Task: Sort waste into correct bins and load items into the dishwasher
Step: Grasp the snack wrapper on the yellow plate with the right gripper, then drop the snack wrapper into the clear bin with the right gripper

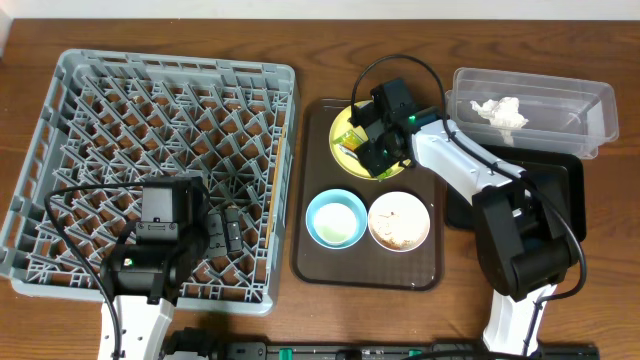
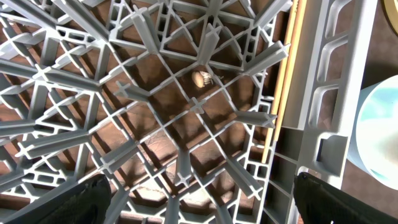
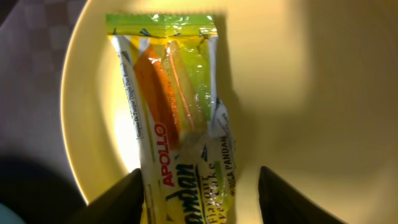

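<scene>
The green-and-yellow snack wrapper (image 3: 177, 106) lies on the pale-yellow plate (image 3: 298, 93), which sits on the brown serving tray (image 1: 365, 262). My right gripper (image 3: 199, 199) is open just above the plate (image 1: 343, 140), with the wrapper's lower end between its fingers, close to the left one. The light-blue bowl (image 1: 336, 218) and the white bowl (image 1: 399, 221), holding pale crumbs, stand on the same tray. A crumpled white tissue (image 1: 500, 110) lies in the clear tub (image 1: 590, 110). My left gripper (image 2: 199, 199) is open and empty over the grey dish rack (image 1: 150, 120).
The black tray (image 1: 565, 175) lies at the right under my right arm, in front of the clear tub. The rack lattice (image 2: 186, 106) fills the left wrist view, with a small pale scrap (image 2: 202, 78) under it. The blue bowl's rim (image 2: 379, 130) shows at that view's right edge.
</scene>
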`<state>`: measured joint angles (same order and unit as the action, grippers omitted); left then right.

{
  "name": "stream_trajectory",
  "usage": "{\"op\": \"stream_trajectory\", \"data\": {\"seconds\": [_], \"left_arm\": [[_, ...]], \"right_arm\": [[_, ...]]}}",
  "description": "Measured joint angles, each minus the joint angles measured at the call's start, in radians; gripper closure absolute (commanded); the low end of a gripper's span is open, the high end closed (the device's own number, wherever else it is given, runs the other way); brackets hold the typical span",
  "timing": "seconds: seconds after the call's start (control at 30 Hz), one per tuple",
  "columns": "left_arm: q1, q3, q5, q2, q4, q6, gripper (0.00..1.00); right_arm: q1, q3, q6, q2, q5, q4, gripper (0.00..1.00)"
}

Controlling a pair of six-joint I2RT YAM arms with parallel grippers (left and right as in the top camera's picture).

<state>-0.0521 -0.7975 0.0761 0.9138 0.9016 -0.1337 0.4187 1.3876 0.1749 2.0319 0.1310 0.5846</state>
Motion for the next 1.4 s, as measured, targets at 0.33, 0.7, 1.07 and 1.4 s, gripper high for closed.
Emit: {"op": "stream_trajectory", "data": {"seconds": [0.33, 0.7, 1.07, 1.4], "left_arm": [[0.000, 0.000, 0.000, 0.000, 0.000, 0.000, 0.04], [0.000, 0.000, 0.000, 0.000, 0.000, 0.000, 0.04], [0.000, 0.000, 0.000, 0.000, 0.000, 0.000, 0.04], [0.000, 0.000, 0.000, 0.000, 0.000, 0.000, 0.05]], "right_arm": [[0.000, 0.000, -0.010, 0.004, -0.016, 0.008, 0.46], [0.000, 0.000, -0.011, 0.004, -0.017, 0.029, 0.51], [0.000, -0.009, -0.027, 0.004, -0.019, 0.032, 0.99], [-0.005, -0.010, -0.109, -0.012, -0.019, 0.027, 0.99]]}}
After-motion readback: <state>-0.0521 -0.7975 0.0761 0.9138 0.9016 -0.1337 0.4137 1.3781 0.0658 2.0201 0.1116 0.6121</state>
